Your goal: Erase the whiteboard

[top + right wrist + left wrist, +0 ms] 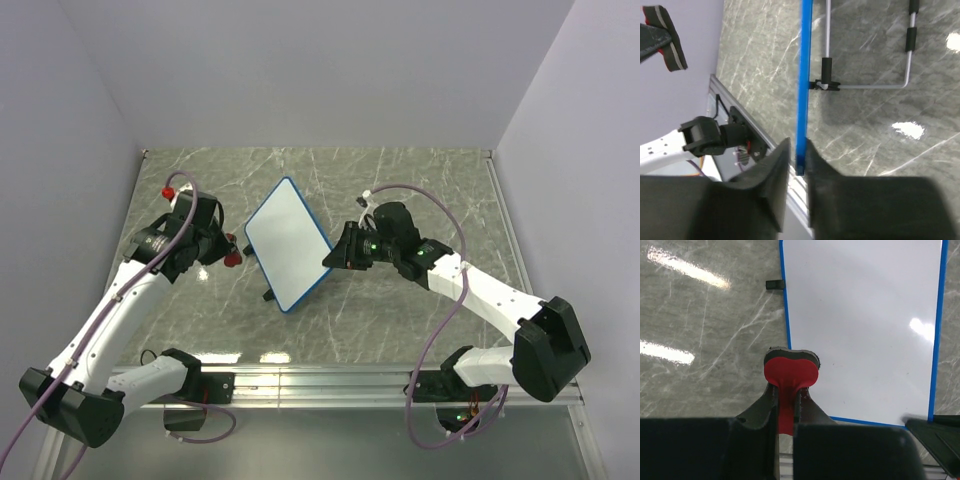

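Fingers [776,167] of my right gripper [796,150] are opening at a corner of the whiteboard [288,238], while my left gripper [788,400] clamps the eraser [791,371] beside its left long edge, board stretching ahead and rightward.

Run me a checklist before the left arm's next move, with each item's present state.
1. Grip on the eraser: ok, the left gripper is shut on its red stem.
2. Hold on the whiteboard: loosening, the right gripper is opening at its blue edge.
3. Board face free of marks: ok, no scribbles show in the top or left wrist view.
4. Eraser pad touching the board: no.
5. Board's feet on the table: cannot tell.
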